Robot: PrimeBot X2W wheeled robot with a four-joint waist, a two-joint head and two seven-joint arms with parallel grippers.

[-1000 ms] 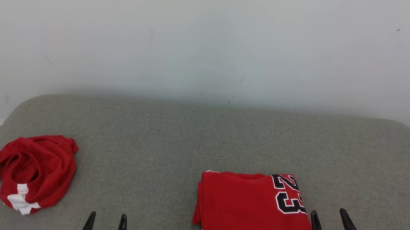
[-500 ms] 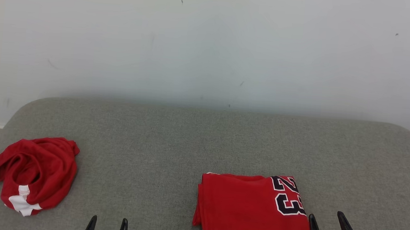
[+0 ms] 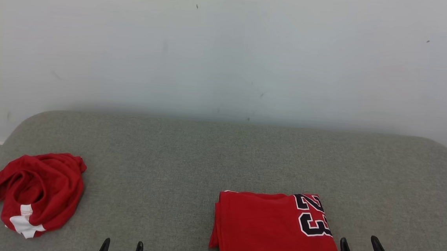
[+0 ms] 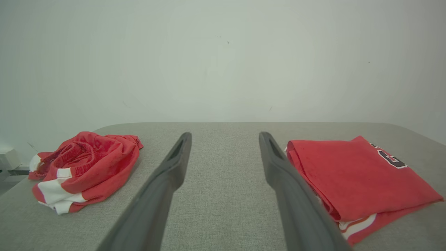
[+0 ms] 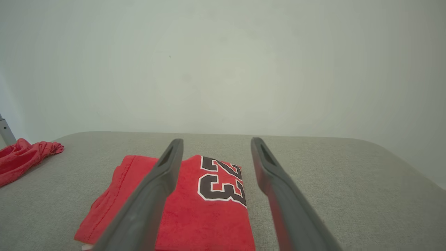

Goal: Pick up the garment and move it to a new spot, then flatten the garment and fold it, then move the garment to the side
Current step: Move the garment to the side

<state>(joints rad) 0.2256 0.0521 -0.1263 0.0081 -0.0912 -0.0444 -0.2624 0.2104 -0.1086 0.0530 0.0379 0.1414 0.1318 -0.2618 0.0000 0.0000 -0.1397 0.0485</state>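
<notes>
Across the grey fabric-covered surface [image 3: 190,154] with rounded corners, the head view shows two red garments well apart. A crumpled red garment with white trim [image 3: 34,191] lies near the left edge. A folded red jersey with a black, white-edged number [image 3: 271,231] lies right of centre, its near edge cut off by the frame. Only the tips of the left jaws show at the bottom, spread and holding nothing. The right jaws, also spread and empty, stand just beside the jersey's right edge. A plain pale wall [image 3: 228,55] rises behind.

The left wrist view looks along two dark fingers [image 4: 163,188], set wide apart over bare surface [image 4: 223,195]. The crumpled garment [image 4: 87,164] is to their left and the folded jersey [image 4: 352,174] to their right. White and red trim peeks from under the jersey's near fold, which the head view cuts off. Only a corner of the number shows.

The right wrist view has the jersey [image 5: 209,209] under its spread fingers [image 5: 278,195], the left one covering part of the cloth. The number [image 5: 221,183] reads plainly. The crumpled garment [image 5: 24,157] is cut off at the left edge.
</notes>
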